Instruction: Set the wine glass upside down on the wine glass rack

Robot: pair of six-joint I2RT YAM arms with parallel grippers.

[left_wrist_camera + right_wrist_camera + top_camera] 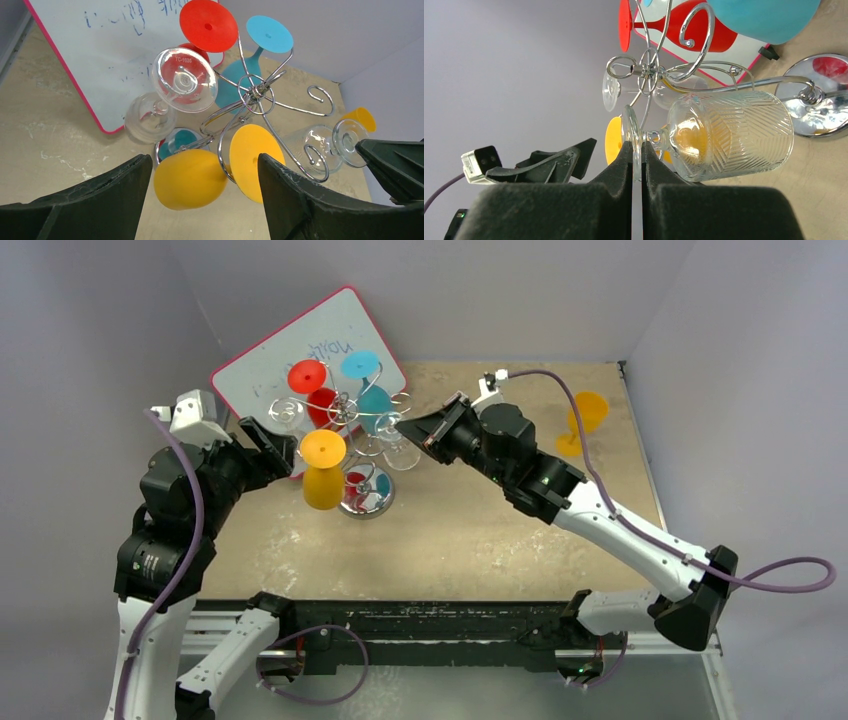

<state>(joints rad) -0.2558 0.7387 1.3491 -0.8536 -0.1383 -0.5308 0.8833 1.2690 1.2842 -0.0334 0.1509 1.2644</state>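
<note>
The wine glass rack (345, 412), a silver wire stand with scroll arms, rises from a shiny round base (367, 492). A clear patterned wine glass (729, 135) lies tilted at the rack's right side, its bowl towards the base. My right gripper (637, 150) is shut on the rim of its foot disc; the same glass (400, 448) shows from above. My left gripper (203, 165) stands open just left of the rack, facing a yellow glass (190, 177) hanging upside down on the rack, without touching it.
Red (308, 390), teal (368, 385) and clear (285, 415) glasses also hang on the rack. A pink-framed whiteboard (260, 360) leans behind it. An orange glass (585, 420) stands at the back right. Grey walls enclose the table.
</note>
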